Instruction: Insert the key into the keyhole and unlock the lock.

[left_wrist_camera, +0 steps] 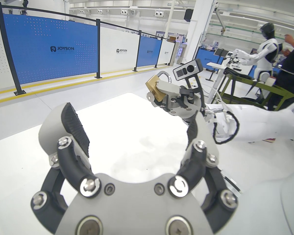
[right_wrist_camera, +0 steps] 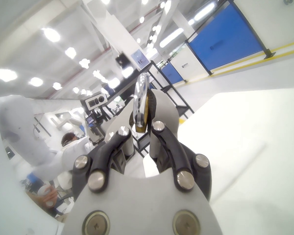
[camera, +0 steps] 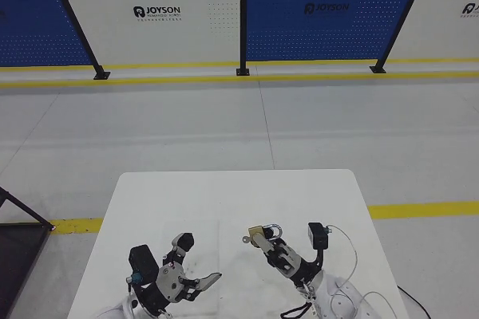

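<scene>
The right gripper (camera: 267, 242) was clamped on the padlock (camera: 258, 233) above the near edge of the table (camera: 223, 195), a key (left_wrist_camera: 150, 96) seemingly inserted in it. The left gripper (camera: 198, 260) gaped wide, empty, nearby.

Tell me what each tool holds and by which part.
The right tool grips the lock by its brass body; the left tool is open and empty.

Robotics test hall, lab-type. Blue/white partition panels (left_wrist_camera: 49, 50) w/ yellow floor lines (camera: 144, 80) beyond the left hand (left_wrist_camera: 133, 114); 2nd humanoid robot (left_wrist_camera: 265, 54) at a bench (left_wrist_camera: 213, 64) farther off.
</scene>
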You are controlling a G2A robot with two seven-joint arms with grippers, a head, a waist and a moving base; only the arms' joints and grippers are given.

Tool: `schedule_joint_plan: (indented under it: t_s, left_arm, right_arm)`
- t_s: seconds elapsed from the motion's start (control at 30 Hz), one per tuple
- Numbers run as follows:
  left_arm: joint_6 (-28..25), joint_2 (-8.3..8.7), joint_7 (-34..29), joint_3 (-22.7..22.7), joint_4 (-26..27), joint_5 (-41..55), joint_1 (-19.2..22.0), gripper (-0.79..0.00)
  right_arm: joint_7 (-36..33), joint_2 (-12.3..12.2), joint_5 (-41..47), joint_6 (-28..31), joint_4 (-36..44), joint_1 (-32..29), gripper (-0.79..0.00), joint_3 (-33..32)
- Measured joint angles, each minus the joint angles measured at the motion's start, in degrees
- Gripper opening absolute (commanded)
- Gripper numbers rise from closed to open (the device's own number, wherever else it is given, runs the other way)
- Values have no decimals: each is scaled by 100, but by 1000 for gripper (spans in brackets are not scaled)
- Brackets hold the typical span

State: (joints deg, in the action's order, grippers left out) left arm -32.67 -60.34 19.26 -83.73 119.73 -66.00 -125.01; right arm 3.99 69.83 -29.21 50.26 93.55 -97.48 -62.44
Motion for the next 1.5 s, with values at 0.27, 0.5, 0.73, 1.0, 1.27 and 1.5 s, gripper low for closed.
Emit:
schedule_joint_plan:
  t_s: [0.27,0.5,0.73,1.0,1.27,1.5]
  left_arm:
    - [17,-1,10,12,-1,-13,4,0]
    - [71,-6,-84,40,-25,40,69,0]
    - [7,12,-268,-105,-85,260,74,0]
    - [-28,38,-277,-464,-130,420,-102,0]
    - [-211,59,-92,-945,-191,701,-366,0]
    - [-337,59,20,-1153,-299,884,-463,0]
  right_arm:
    - [-29,-1,-33,-112,15,-3,-785,-7]
    - [-79,2,-15,-226,43,16,-785,20]
    - [-409,-10,20,-454,34,100,-785,82]
    - [-941,-7,-54,-949,42,251,-785,270]
    - [-1451,46,10,-1389,-74,571,-785,636]
    - [-1714,141,-17,-1857,-320,948,-785,1029]
